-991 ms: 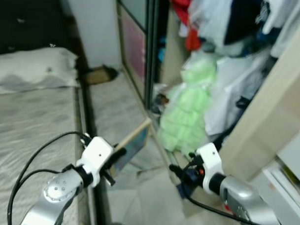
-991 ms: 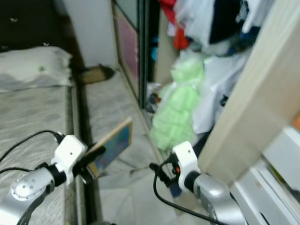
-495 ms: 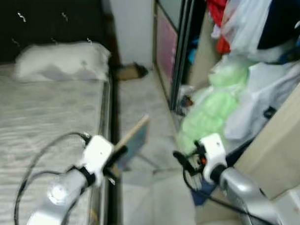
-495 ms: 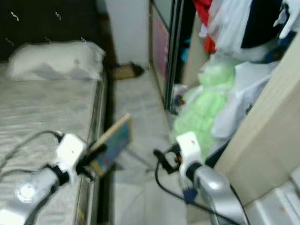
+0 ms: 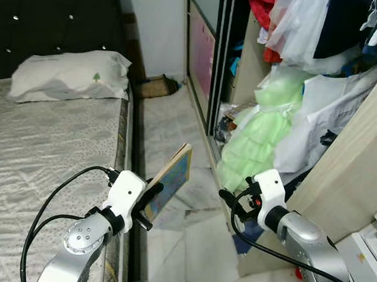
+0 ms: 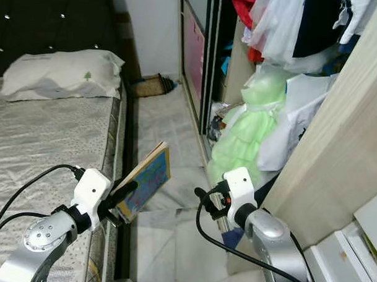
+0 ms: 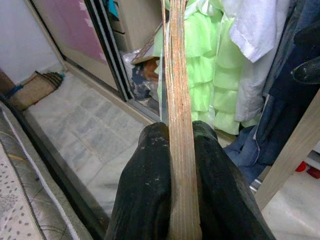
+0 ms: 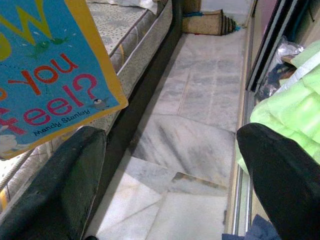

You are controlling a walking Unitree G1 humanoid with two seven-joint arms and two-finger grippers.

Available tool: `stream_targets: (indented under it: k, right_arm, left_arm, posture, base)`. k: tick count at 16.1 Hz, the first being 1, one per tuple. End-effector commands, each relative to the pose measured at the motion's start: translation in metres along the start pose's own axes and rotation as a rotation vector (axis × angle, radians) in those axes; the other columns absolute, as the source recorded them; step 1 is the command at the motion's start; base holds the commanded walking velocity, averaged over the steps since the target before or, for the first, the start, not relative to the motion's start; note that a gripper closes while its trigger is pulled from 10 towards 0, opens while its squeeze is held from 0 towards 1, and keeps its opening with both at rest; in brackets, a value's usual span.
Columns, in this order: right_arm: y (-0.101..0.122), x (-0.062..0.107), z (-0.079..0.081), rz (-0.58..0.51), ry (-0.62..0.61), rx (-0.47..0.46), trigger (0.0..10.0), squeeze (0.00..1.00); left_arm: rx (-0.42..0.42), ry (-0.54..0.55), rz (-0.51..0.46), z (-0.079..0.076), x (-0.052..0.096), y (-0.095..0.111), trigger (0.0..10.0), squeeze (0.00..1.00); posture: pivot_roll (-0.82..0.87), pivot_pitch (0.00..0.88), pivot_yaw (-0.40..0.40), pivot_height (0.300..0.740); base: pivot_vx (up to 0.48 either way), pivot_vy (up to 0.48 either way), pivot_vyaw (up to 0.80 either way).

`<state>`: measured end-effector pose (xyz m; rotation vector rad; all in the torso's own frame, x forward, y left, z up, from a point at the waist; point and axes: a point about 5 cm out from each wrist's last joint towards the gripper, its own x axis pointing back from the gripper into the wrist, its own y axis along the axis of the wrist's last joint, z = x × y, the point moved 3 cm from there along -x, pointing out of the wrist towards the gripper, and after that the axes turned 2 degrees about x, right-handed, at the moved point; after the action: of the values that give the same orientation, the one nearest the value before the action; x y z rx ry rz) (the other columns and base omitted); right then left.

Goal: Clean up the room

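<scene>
Change since a second ago: sharper now, and aimed further left and slightly down, so more bed and the whole pillow in view; camera motion, not the things; book clamped in the left gripper as before, at about the same tilt.

Left eye view: left gripper [image 5: 150, 200] shut on the book [image 5: 173, 178], held above the floor [image 5: 176, 128] between the bed [image 5: 52, 148] and the wardrobe [image 5: 207, 49]; pillow [image 5: 70, 75] at the head of the bed; green dress [image 5: 256, 140] spilling from the wardrobe.

Right eye view: right gripper [image 6: 206, 201] low near the dress, holding nothing.

Left wrist view: fingers [image 7: 150, 200] pressed on both covers, book edge-on, grip near one corner.

Right wrist view: fingers [image 8: 65, 185] wide apart; blue cover with yellow border close by.

Doing it well: probably carrying the book somewhere to put it down; worth keeping the clamp firm and the book clear of the bed edge, since a corner grip likely lets it pivot.
</scene>
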<state>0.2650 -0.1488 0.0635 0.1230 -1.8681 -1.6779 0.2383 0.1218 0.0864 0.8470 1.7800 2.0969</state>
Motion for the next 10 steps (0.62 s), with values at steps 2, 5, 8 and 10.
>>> stream_targets:
  k: [2,5,8,10]
  right_arm:
    - [0.0028,-0.0011,-0.0003,-0.009,0.003,0.008,10.0,0.0]
    - [0.0022,-0.0016,0.0007,-0.01,0.006,0.007,10.0,0.0]
    - [0.003,-0.003,0.0031,-0.02,0.026,-0.005,10.0,0.0]
    - [0.0059,-0.0029,0.0086,-0.036,0.069,-0.04,10.0,0.0]
  left_arm:
    - [-0.017,-0.001,-0.053,0.0012,0.0005,0.0121,10.0,0.0]
    - [-0.014,0.002,-0.054,0.0015,0.0006,0.012,10.0,0.0]
    - [-0.006,0.005,-0.057,0.0019,0.0002,0.0124,10.0,0.0]
    - [-0.007,0.004,-0.058,0.0016,-0.0001,0.0127,10.0,0.0]
  posture:
    - [-0.04,0.016,-0.001,0.74]
    - [-0.04,0.015,0.0,0.74]
    - [-0.04,0.012,0.0,0.74]
    - [-0.04,0.01,0.001,0.74]
  base:
    - [0.0,-0.247,0.0]
    - [0.0,0.0,0.0]
    - [0.0,0.0,0.0]
    - [0.0,0.0,0.0]
